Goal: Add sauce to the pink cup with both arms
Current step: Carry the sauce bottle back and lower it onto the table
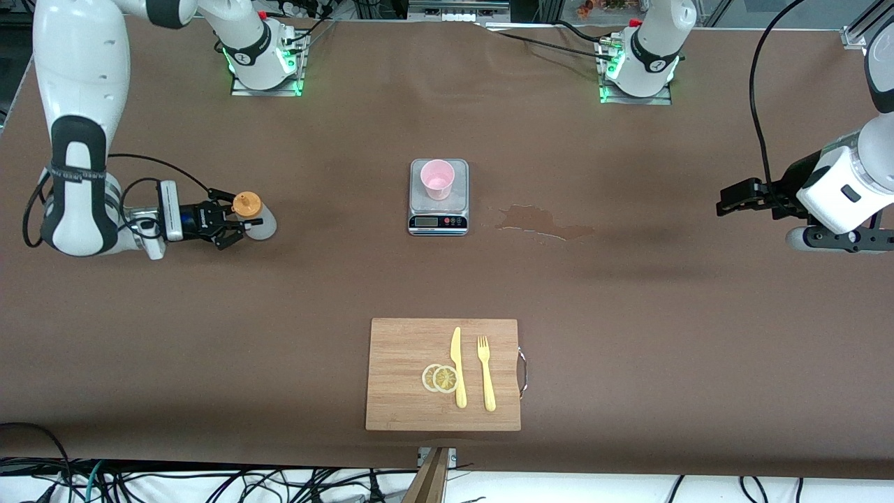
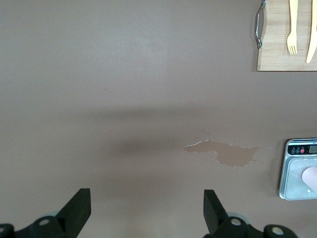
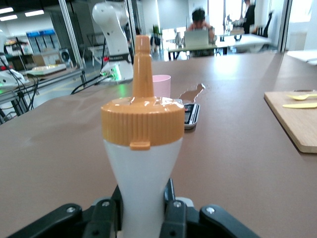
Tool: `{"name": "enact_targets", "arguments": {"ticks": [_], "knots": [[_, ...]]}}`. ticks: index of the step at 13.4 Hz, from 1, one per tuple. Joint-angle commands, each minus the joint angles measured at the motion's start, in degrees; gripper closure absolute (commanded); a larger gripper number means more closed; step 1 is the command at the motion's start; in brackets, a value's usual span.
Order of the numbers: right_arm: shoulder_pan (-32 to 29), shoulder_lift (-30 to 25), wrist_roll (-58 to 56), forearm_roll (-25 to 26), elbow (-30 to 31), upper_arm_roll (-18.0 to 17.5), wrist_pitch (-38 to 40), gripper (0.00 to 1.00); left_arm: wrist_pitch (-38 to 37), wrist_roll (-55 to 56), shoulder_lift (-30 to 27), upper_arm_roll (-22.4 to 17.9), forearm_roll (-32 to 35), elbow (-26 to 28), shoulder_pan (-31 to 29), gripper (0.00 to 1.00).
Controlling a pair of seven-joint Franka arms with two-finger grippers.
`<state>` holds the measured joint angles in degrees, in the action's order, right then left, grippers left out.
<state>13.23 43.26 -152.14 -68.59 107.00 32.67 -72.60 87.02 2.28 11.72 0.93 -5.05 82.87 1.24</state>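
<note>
The sauce bottle (image 1: pixel 257 216), whitish with an orange nozzle cap, is held upright over the right arm's end of the table. My right gripper (image 1: pixel 241 222) is shut on its lower body (image 3: pixel 143 168), one finger on each side. The pink cup (image 1: pixel 438 179) stands on a small kitchen scale (image 1: pixel 438 222) at the table's middle and shows past the nozzle in the right wrist view (image 3: pixel 162 85). My left gripper (image 1: pixel 723 204) waits open over the left arm's end of the table, with nothing between its fingers (image 2: pixel 79 210). The cup's edge (image 2: pixel 312 177) and the scale (image 2: pixel 296 171) show in the left wrist view.
A wet patch (image 1: pixel 541 220) lies on the brown table beside the scale, toward the left arm's end. A wooden cutting board (image 1: pixel 398 405) with a yellow knife (image 1: pixel 457 367), a fork (image 1: pixel 486 374) and lemon slices (image 1: pixel 440 378) sits nearer the front camera.
</note>
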Motion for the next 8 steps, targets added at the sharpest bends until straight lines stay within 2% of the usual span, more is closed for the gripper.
{"name": "enact_targets", "arguments": {"ticks": [1,3,4,5,6,8], "knots": [[-6.71,3.4,-2.8,-0.58,-4.08,-5.86,2.47,0.83,-0.88,0.27,0.41,0.3,0.39,-1.31,-0.01,0.0],[-6.9,4.64,-5.0,-0.66,-4.78,-5.95,2.55,0.83,-0.88,0.27,0.41,0.3,0.39,-1.31,-0.01,0.0],[-6.98,4.9,-5.53,-0.75,-4.78,-5.95,2.56,0.75,-0.88,0.27,0.41,0.39,0.39,-1.31,0.07,0.0],[-6.99,5.17,-5.53,-0.58,-4.78,-5.95,2.64,0.31,-0.88,0.27,0.41,0.3,0.39,-1.31,0.07,0.0],[-6.99,5.25,-5.53,-0.23,-4.78,-5.95,2.64,0.0,-0.88,0.27,0.41,0.39,0.39,-1.31,0.07,0.0],[-7.68,5.26,-5.53,0.39,-4.96,-5.86,2.56,0.0,-0.88,0.27,0.41,0.39,0.39,-1.31,0.07,0.0]]}}
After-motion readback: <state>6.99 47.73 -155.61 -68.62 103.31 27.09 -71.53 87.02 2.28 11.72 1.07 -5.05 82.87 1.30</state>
